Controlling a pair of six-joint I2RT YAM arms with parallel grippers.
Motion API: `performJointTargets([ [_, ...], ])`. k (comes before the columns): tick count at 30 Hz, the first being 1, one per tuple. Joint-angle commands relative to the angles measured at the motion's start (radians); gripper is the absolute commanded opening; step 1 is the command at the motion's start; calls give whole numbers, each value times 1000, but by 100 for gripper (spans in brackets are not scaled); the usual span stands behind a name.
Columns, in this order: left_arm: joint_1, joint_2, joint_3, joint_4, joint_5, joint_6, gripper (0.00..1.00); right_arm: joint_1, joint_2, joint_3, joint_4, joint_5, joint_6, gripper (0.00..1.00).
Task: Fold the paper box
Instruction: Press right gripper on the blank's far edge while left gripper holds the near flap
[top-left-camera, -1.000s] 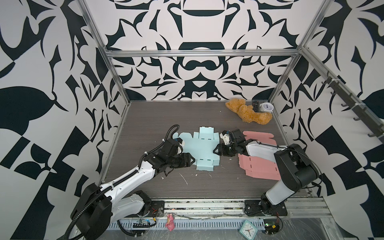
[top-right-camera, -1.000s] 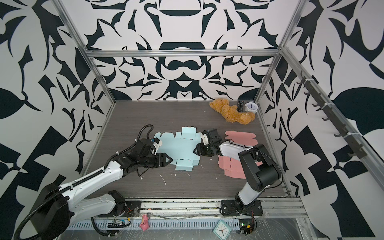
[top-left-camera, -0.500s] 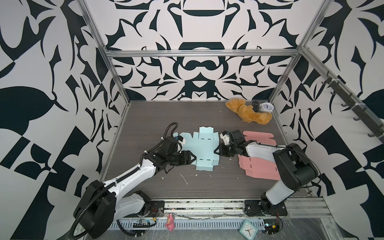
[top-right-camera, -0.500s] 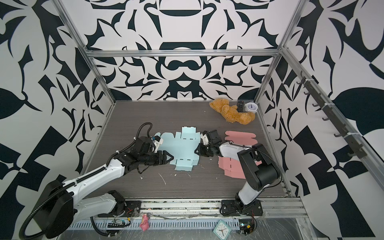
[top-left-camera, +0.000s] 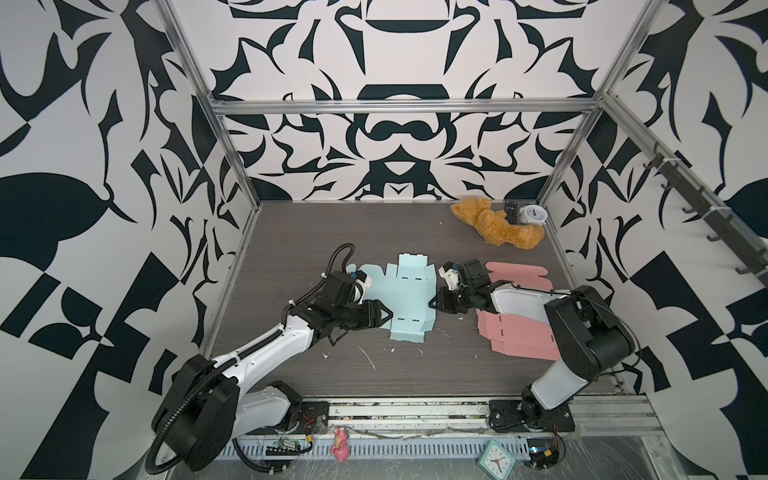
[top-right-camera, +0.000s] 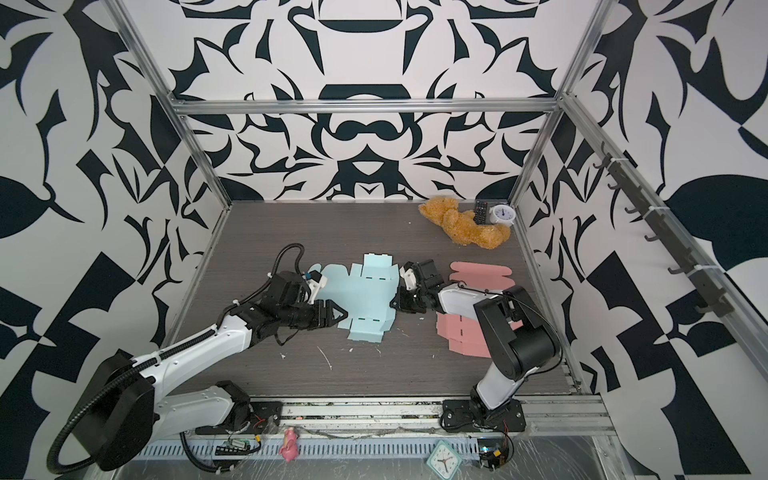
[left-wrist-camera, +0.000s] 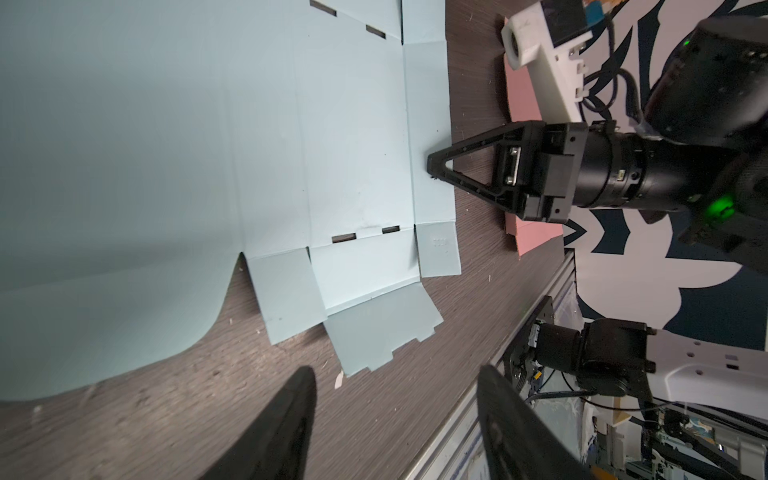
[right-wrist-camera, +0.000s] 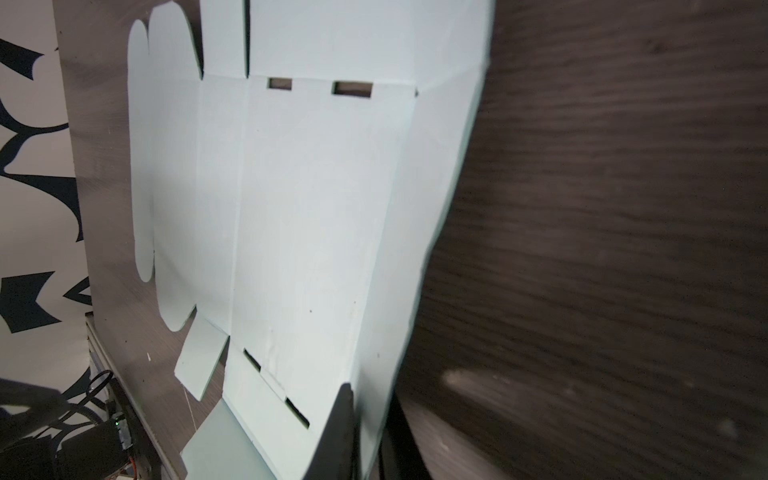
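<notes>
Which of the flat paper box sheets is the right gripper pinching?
The light blue sheet: the right gripper is shut on its edge. The pink sheet lies under that arm, ungripped.

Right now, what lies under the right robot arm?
Flat pink cardboard sheets lie on the table under the right arm. The arm covers their middle, so whether the far strip joins the near part cannot be seen.

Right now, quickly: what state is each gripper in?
Left gripper: open, holding nothing.
Right gripper: shut on the edge of the blue sheet.
</notes>
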Motion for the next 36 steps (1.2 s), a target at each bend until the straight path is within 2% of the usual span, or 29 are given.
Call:
performJointTargets([
  [1,32,-20,-36,42,50,-13,64,-6,-7,46,-26,-34,-24,12],
  [3,43,-27,-40,31,44,-2,65,-9,-7,76,-93,-33,-70,12],
  [10,77,-43,-54,-10,21,38,64,-10,60,295,-487,-49,-386,10],
  [16,78,-37,-46,-44,-3,63,64,-20,140,422,-629,7,-507,9],
  [24,79,-37,-26,-79,-31,93,64,-73,194,448,-595,-11,-510,18],
  [30,78,-12,-16,-68,-14,93,64,-87,183,400,-488,-71,-433,28],
  [36,78,-7,-2,-65,-5,91,64,-113,185,335,-347,-173,-331,30],
])
